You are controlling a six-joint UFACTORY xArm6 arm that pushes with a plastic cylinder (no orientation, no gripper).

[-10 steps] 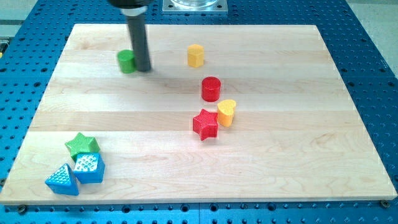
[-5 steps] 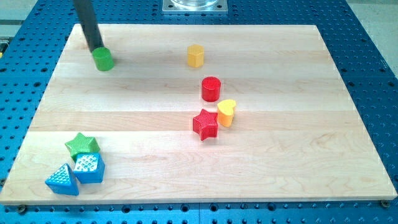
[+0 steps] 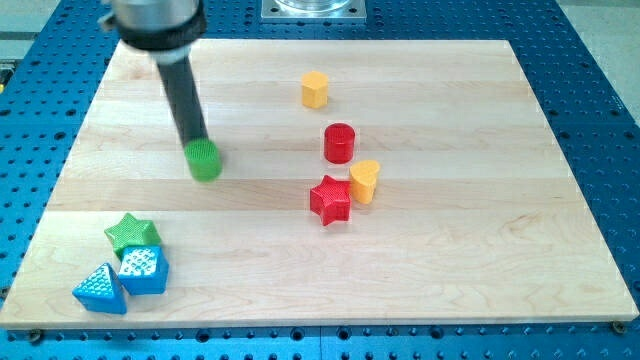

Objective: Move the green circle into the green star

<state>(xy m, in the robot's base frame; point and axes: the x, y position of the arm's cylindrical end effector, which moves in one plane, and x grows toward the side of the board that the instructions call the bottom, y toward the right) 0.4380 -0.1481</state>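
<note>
The wooden counter (image 3: 480, 260) lies on a blue perforated base (image 3: 600, 120). Far to the view's right of the end effector (image 3: 198, 143) and higher stands a yellow hexagonal block (image 3: 315, 89). To its right at about the same height is a red cylinder (image 3: 340, 143). A yellow heart (image 3: 364, 181) touches a red star (image 3: 330, 200), both right and lower. Well below it, toward the left, a blue cube (image 3: 143, 270) touches a blue triangle (image 3: 101, 289).

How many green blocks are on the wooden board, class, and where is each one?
2. The green circle sits left of centre, with my tip touching its upper edge. The green star lies near the bottom-left corner, against the blue blocks. None seems hidden.
</note>
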